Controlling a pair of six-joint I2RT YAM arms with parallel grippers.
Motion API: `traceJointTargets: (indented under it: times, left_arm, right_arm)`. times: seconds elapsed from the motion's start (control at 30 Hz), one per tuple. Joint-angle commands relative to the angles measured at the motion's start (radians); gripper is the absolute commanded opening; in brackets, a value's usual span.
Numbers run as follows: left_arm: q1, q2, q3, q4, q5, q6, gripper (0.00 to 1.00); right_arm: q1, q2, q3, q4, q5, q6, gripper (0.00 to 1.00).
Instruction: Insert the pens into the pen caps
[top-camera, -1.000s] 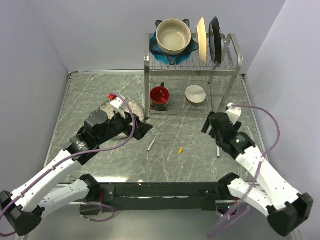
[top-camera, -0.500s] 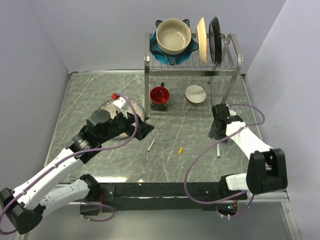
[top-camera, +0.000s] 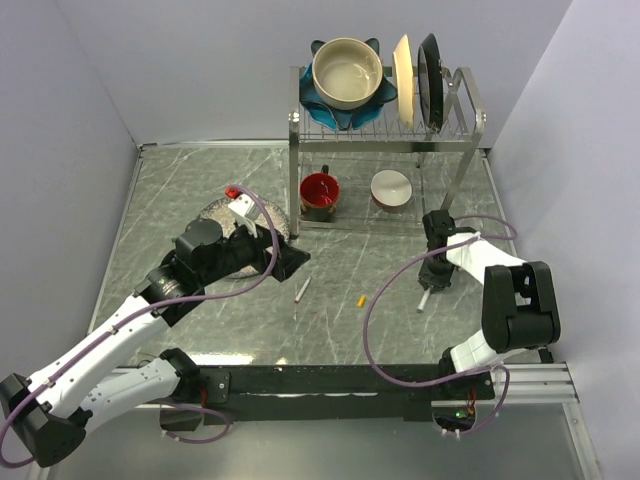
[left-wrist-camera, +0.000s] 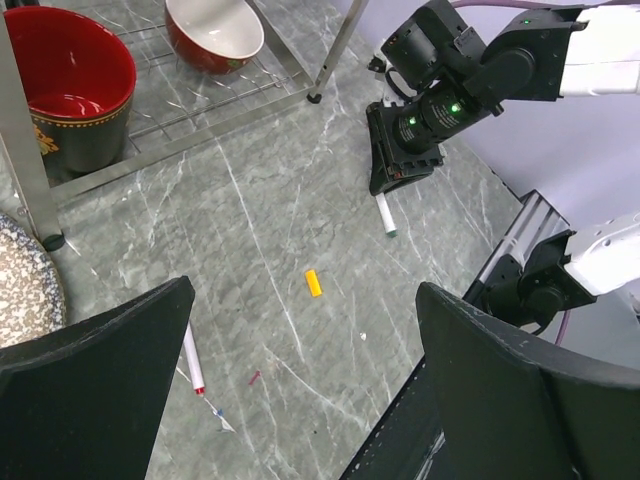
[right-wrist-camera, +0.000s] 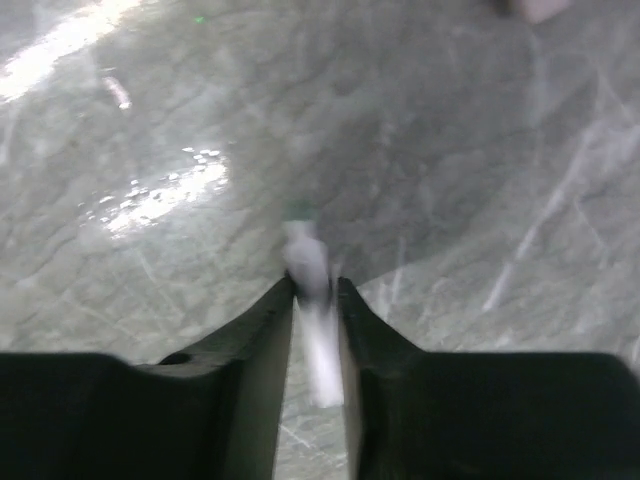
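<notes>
White-barrelled pen sits pinched in the right claw, right of the yellow cap, probably for carrying; left claw, left of it, gapes empty.

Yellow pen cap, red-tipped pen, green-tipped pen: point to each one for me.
yellow pen cap (left-wrist-camera: 314, 283), left wrist view, its middle
red-tipped pen (left-wrist-camera: 191, 358), left wrist view, white barrel
green-tipped pen (left-wrist-camera: 384, 214), left wrist view, white barrel

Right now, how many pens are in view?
2. The red-tipped pen lies on the table near the left pincer; the green-tipped pen is clamped in the right pincer. Others may be hidden.
</notes>
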Motion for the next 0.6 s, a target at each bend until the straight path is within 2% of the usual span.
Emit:
traceJointTargets:
  times: [0.0, 0.07, 0.2, 0.23, 0.3, 0.57]
  left_arm:
    - [-0.002, -0.018, 0.009, 0.032, 0.011, 0.007, 0.99]
    - [-0.002, -0.026, 0.009, 0.023, -0.015, 0.010, 1.00]
    - [-0.002, -0.041, 0.018, -0.006, -0.101, 0.007, 0.99]
    - [-0.002, -0.047, 0.023, -0.018, -0.110, -0.005, 0.99]
    - [-0.002, -0.053, 0.037, -0.038, -0.109, -0.028, 0.99]
    - [-0.002, -0.031, 0.008, -0.093, -0.067, -0.284, 0.95]
  right_arm:
    - [0.001, 0.007, 0.029, 0.053, -0.076, -0.027, 0.29]
    - [0.016, -0.004, 0.021, 0.074, -0.106, -0.035, 0.25]
    - [0.057, -0.039, -0.006, 0.124, -0.123, -0.029, 0.12]
    - [0.067, -0.057, -0.018, 0.133, -0.125, -0.029, 0.06]
    - [0.088, -0.079, -0.029, 0.160, -0.134, -0.030, 0.01]
    - [0.234, -0.284, -0.054, 0.235, -0.156, -0.047, 0.00]
